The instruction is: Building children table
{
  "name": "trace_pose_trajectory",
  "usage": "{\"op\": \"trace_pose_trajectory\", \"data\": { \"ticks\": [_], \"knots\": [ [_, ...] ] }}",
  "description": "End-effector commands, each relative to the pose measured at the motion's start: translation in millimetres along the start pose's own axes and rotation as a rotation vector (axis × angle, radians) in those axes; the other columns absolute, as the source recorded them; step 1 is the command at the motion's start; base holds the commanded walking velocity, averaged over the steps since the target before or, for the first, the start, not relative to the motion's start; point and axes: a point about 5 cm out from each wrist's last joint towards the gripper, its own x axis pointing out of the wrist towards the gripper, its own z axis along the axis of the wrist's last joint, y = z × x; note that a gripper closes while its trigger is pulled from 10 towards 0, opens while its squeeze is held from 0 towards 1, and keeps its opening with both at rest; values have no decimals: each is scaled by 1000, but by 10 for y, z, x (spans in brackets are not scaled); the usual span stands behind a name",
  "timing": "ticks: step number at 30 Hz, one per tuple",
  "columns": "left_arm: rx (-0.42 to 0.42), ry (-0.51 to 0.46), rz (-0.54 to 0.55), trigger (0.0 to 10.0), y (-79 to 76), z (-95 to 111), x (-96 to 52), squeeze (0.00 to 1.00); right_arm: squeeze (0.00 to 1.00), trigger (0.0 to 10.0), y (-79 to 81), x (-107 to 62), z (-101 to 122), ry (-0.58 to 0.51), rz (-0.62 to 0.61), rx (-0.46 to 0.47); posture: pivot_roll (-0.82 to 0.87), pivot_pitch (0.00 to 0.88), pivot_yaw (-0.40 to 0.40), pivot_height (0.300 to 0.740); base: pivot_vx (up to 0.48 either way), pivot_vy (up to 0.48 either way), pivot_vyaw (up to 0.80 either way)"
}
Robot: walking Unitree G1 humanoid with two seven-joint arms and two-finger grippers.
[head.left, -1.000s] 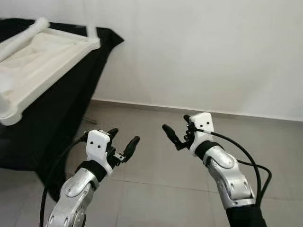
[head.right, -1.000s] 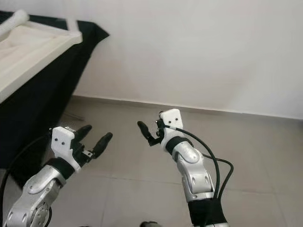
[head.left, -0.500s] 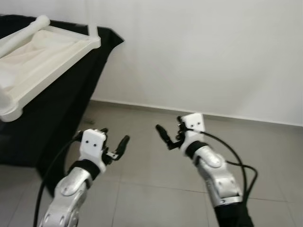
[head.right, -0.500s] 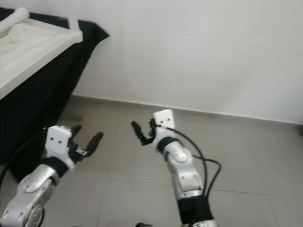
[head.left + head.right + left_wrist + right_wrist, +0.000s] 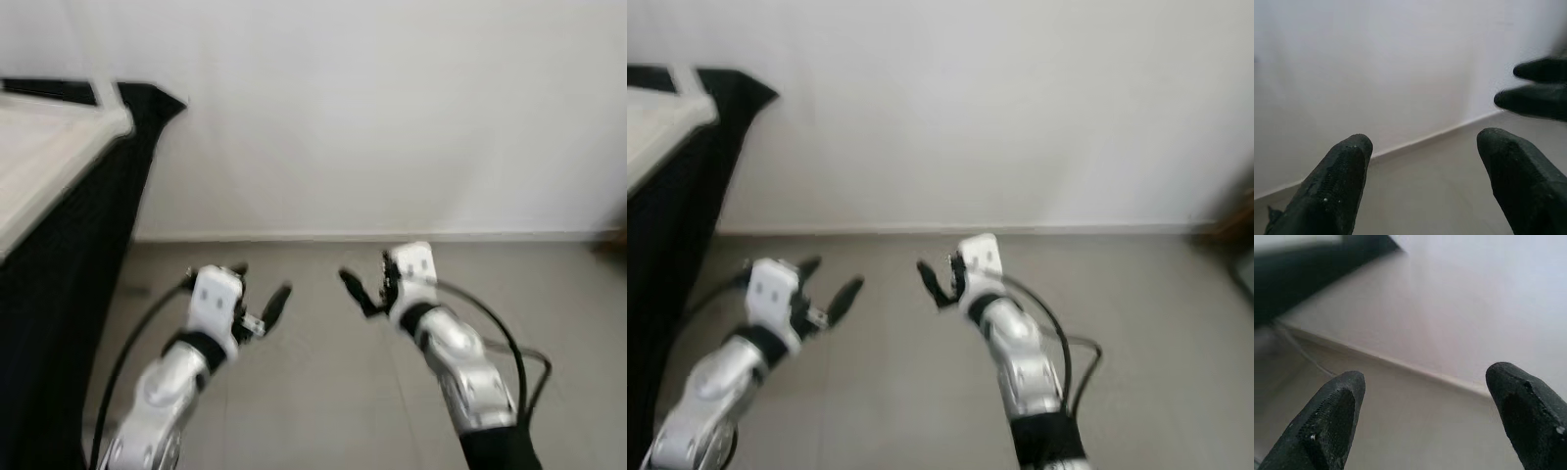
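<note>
Black-fingered left pincer (image 5: 263,284) and right pincer (image 5: 364,285) hover spread and empty above grey floor tiles (image 5: 323,392), beside a black-draped bench (image 5: 59,264).

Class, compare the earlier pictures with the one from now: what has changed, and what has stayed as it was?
The camera has swung to the robot's right, so the white tabletop on the black cloth now sits at the left edge; that is no move of the table. Left tool and right tool stay raised, open and empty.
</note>
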Motion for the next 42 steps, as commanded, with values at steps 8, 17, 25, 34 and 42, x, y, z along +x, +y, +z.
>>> {"op": "trace_pose_trajectory", "data": {
  "ticks": [8, 17, 25, 34, 42],
  "knots": [
    [-7, 8, -11, 10000, -34, -29, 1, 0, 0, 10000, -40, -61, -74, 14, 11, 2, 47, 170, -120, 740, 382, 0, 0],
    [-6, 2, -11, 10000, -27, -20, 5, 0, 0, 10000, 30, -57, -48, -15, 104, -4, 50, 175, -121, 740, 377, 0, 732],
    [-1, -1, -16, 10000, -27, -6, 4, 0, 0, 10000, 28, -56, -37, -20, 124, 25, 49, 178, -118, 740, 378, 0, 295],
    [13, -4, -23, 10000, -43, 11, 16, 0, 0, 10000, 81, -68, -19, -38, 200, -5, 50, 181, -118, 740, 322, 0, 356],
    [34, -2, -36, 10000, -57, 17, 25, 0, 0, 10000, 141, -96, 5, -83, 319, 29, 50, 182, -118, 740, 0, 0, 800]
  ]
}}
